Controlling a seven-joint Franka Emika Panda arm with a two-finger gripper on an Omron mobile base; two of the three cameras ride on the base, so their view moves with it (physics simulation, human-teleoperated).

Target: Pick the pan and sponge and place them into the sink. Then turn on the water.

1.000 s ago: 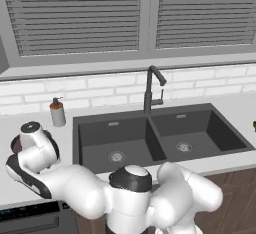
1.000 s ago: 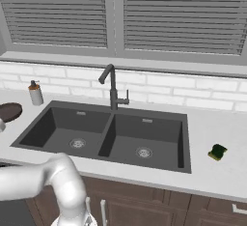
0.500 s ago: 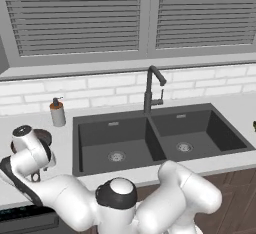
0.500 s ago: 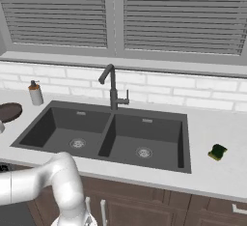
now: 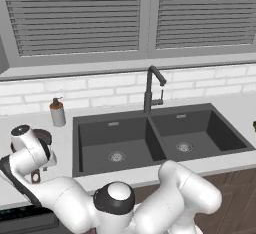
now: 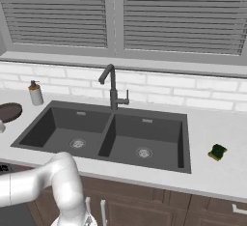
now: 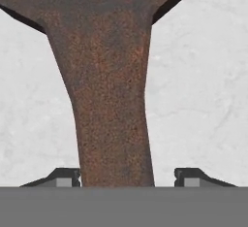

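White brick tiling backs the pale counter (image 6: pixel 207 128) you are working at, under two shuttered windows. Set into it is one dark sink (image 6: pixel 103 132) with two basins, each with a round silver drain, and one tall dark faucet (image 6: pixel 112 86) standing behind the divider. No stream runs from it.

Look at the hand view first. The pan (image 7: pixel 104 41) runs straight down the middle: its brown handle (image 7: pixel 114 138) widens toward the pan body at the top edge and passes between the two dark fingertips at the bottom. The gripper (image 7: pixel 127 177) straddles that handle with its jaws apart. The left tip sits right against the handle's edge, while a clear strip of counter shows between the handle and the right tip, so you cannot call it a grip yet.

From the left base view, the pan is a dark disc on the counter left of the sink, mostly hidden behind the arm's upper joint, and the hand reaches down just in front of it. The exact contact is too small to judge there.

One sponge (image 6: pixel 217 151), green with a yellow side, lies on the counter right of the sink, well apart from the gripper. One soap bottle (image 5: pixel 57 112) stands by the wall, behind the pan.
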